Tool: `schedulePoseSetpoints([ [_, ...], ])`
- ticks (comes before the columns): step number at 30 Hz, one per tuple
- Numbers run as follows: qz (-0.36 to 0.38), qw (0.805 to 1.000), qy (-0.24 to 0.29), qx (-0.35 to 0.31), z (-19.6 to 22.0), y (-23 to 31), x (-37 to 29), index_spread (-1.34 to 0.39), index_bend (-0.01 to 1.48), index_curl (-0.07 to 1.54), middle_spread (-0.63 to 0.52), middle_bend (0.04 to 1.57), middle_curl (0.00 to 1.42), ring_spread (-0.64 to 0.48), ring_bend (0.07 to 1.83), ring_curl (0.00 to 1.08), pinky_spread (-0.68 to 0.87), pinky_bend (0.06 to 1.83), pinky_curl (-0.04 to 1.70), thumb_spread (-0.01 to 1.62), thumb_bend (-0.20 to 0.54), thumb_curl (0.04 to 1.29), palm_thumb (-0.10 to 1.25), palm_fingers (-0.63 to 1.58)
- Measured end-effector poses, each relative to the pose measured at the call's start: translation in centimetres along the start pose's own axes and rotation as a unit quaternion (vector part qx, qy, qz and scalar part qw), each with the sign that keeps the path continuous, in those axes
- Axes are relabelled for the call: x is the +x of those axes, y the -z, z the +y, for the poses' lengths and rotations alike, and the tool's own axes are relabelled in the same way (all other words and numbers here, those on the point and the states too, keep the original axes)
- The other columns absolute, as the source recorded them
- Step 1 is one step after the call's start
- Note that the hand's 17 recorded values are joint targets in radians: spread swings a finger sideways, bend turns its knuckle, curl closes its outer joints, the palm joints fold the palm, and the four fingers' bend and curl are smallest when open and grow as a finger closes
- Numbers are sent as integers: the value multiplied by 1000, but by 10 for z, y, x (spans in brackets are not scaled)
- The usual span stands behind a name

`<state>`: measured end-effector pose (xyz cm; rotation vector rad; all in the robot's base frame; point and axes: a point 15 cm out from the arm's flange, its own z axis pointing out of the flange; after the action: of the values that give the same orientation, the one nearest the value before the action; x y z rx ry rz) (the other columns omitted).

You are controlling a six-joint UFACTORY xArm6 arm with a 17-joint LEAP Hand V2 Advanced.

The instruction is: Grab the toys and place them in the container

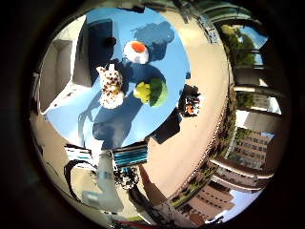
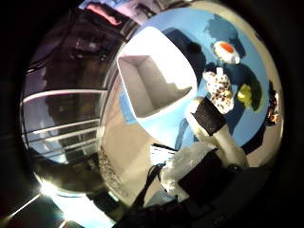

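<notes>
Three toys lie on a round blue table [image 1: 162,57]: a white one with an orange top [image 1: 136,51], a white plush with brown spots [image 1: 110,86], and a yellow and green one [image 1: 151,92]. The white container [image 2: 154,80] stands empty on the same table, beside the spotted plush. My hand [image 2: 209,142] hangs well above the table, apart from every toy. One finger with a black pad [image 2: 209,116] reaches out straight over the table near the container. Nothing is held.
A small dark object [image 1: 109,42] rests on the table near the container. Beside the table's edge, on the tan floor [image 1: 205,71], stands a dark thing with orange parts [image 1: 190,105]. Railings, trees and buildings ring the area.
</notes>
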<state>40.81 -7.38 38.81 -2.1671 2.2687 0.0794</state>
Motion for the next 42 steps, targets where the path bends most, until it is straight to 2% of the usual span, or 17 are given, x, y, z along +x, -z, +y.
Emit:
schedulePoseSetpoints([
  [5,1,999,-27,-18,-19,-18,31,-138,180,318,84,160,286,295,280,333,436,435,264,1289,-18,294,691,131],
  [11,7,997,-53,-52,-34,-70,93,-130,171,311,84,158,286,296,301,335,438,454,266,1300,-30,282,631,139],
  [15,28,993,-66,-91,-28,-101,132,-127,161,303,84,166,291,296,314,338,439,464,267,1304,-24,281,607,132],
  [27,62,987,-105,-109,2,-128,220,-104,164,280,94,169,302,295,335,337,437,506,267,1309,-20,279,562,119],
  [31,59,987,-103,-112,15,-141,241,-102,163,276,95,171,305,295,340,335,433,515,264,1306,-16,281,565,116],
  [37,52,983,-91,-149,15,-194,254,-93,152,263,91,169,304,291,384,338,430,572,269,1283,-19,288,571,148],
  [42,48,982,-85,-164,12,-219,254,-61,148,250,55,206,319,278,441,343,428,633,269,1265,-18,293,585,286],
])
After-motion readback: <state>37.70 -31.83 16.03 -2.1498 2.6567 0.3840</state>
